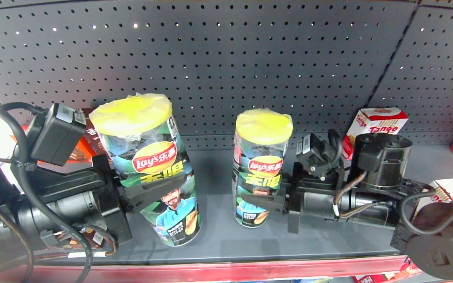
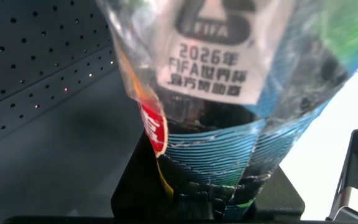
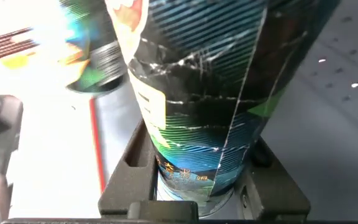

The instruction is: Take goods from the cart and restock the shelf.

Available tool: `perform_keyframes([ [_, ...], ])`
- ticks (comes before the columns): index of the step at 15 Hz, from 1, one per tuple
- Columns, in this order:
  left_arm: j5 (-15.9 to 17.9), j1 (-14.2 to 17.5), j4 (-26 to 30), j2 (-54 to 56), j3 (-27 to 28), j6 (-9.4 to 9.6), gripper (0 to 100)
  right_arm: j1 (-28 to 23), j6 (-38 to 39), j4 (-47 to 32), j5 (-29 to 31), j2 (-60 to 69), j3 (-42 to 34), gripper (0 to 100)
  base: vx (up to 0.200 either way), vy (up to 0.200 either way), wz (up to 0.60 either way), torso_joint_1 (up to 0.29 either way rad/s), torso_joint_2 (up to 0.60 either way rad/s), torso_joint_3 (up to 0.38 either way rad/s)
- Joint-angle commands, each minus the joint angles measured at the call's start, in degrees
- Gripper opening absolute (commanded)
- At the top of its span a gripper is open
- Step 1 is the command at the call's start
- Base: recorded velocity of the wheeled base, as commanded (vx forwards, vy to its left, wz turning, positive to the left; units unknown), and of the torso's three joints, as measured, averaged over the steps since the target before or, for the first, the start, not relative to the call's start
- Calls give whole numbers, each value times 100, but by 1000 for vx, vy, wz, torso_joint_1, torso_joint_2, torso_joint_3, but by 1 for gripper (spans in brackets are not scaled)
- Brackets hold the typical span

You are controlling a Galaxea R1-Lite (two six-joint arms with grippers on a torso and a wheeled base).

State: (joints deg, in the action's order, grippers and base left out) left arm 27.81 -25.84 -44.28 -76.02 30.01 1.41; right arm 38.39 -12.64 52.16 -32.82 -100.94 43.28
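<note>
The left gripper is clenching its jaws around the middle of the left chip can, and the right gripper is clasping the right chip can low on its body. Both yellow-lidded cans are standing on the shelf, well apart, in front of the pegboard; whether their bases are touching the deck is hard to tell. This is looking like the placing step. Next, each arm is going to need to settle its can flat, let the jaws go and back straight out without tipping it. Wafer boxes are sitting beyond the right arm
</note>
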Motion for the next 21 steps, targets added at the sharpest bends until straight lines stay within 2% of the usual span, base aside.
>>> perform_keyframes([
  [1,-3,0,7,70,-66,-1,0,55,-1,75,-5,118,-320,0,0,0,0,0,0,0],
  [11,-3,9,-2,114,-154,-10,0,20,-81,338,-146,-699,93,0,0,0,0,0,0,0],
  [20,-12,18,-2,140,-171,-10,0,28,-248,338,-208,-576,-197,0,0,0,0,0,0,0],
  [21,-12,9,-2,140,-171,-10,0,28,-256,338,-190,-576,-214,100,0,0,0,0,0,0],
])
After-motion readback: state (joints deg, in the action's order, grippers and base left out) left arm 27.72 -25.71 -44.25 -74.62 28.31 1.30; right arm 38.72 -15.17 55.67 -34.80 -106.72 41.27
